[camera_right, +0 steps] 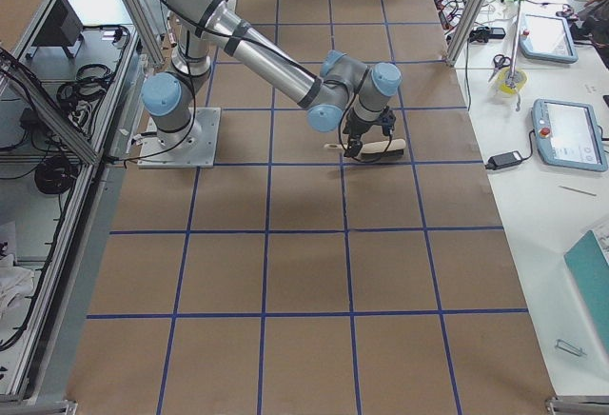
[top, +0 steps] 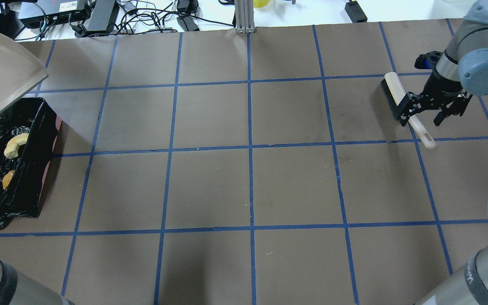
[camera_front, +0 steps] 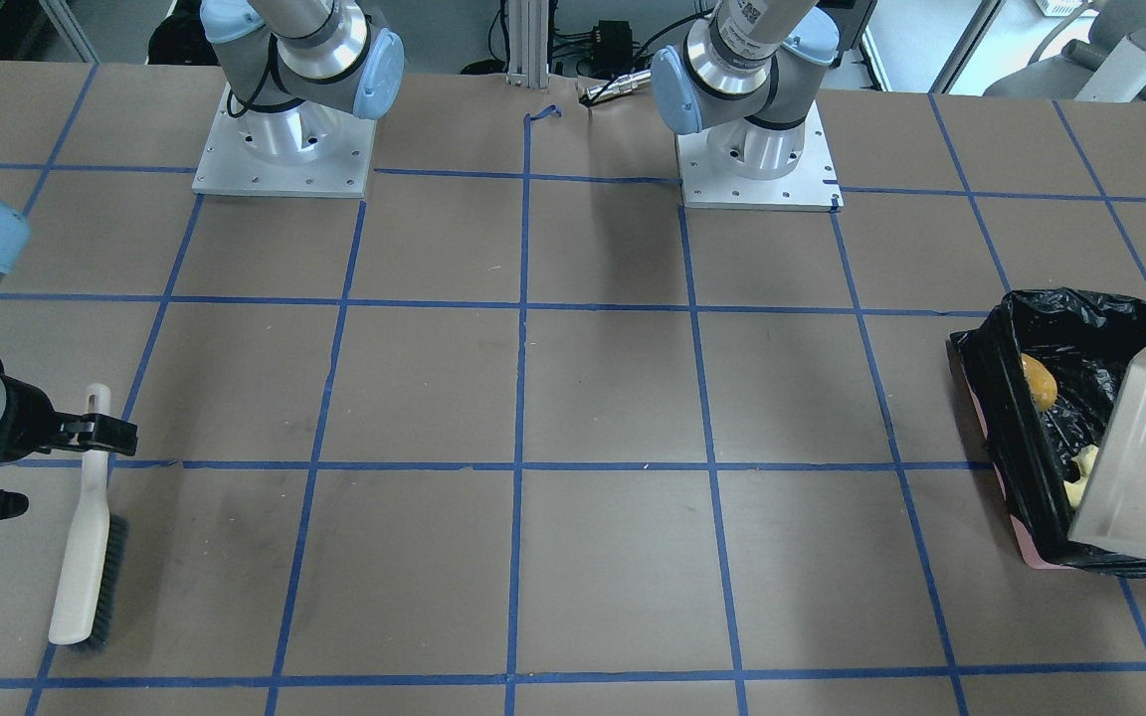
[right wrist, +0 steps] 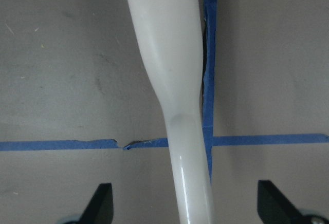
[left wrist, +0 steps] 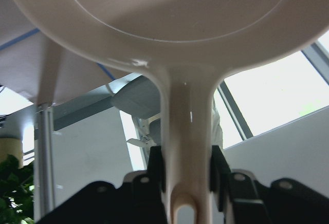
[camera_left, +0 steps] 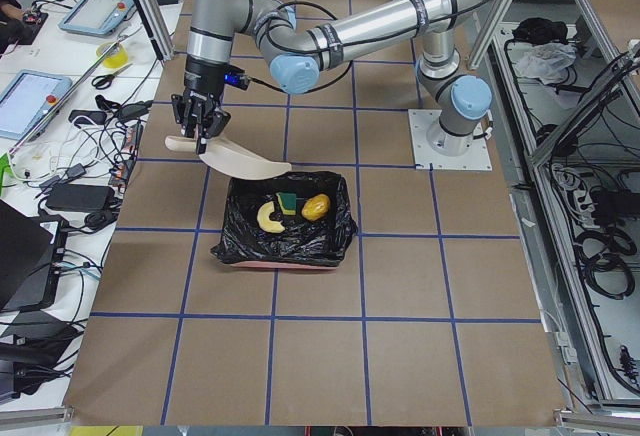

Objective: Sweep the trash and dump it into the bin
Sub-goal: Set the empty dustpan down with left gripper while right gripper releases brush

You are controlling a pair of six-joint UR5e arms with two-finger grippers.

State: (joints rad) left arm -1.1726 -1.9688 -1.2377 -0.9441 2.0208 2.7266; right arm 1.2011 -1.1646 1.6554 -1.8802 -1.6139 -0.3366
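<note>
The bin [camera_front: 991, 398], lined with a black bag, stands at the table's left end [top: 36, 127]. Trash lies inside it: a golden-brown lump [camera_front: 1039, 381] [camera_left: 316, 206], a tan curled piece [top: 15, 144] [camera_left: 268, 216] and a green bit [camera_left: 288, 201]. My left gripper [left wrist: 187, 165] is shut on the handle of the beige dustpan [left wrist: 169, 13] [camera_left: 240, 161], which is tilted over the bin. My right gripper [top: 421, 120] hangs open over the brush [top: 394, 91], which lies on the table. The brush handle [right wrist: 172, 70] runs between the spread fingers, touching neither.
Both arm bases [camera_front: 283, 149] stand on plates at the robot's side of the table. Blue tape lines [top: 250, 148] divide the brown tabletop into squares. Cables and boxes [top: 100, 17] lie beyond the far edge.
</note>
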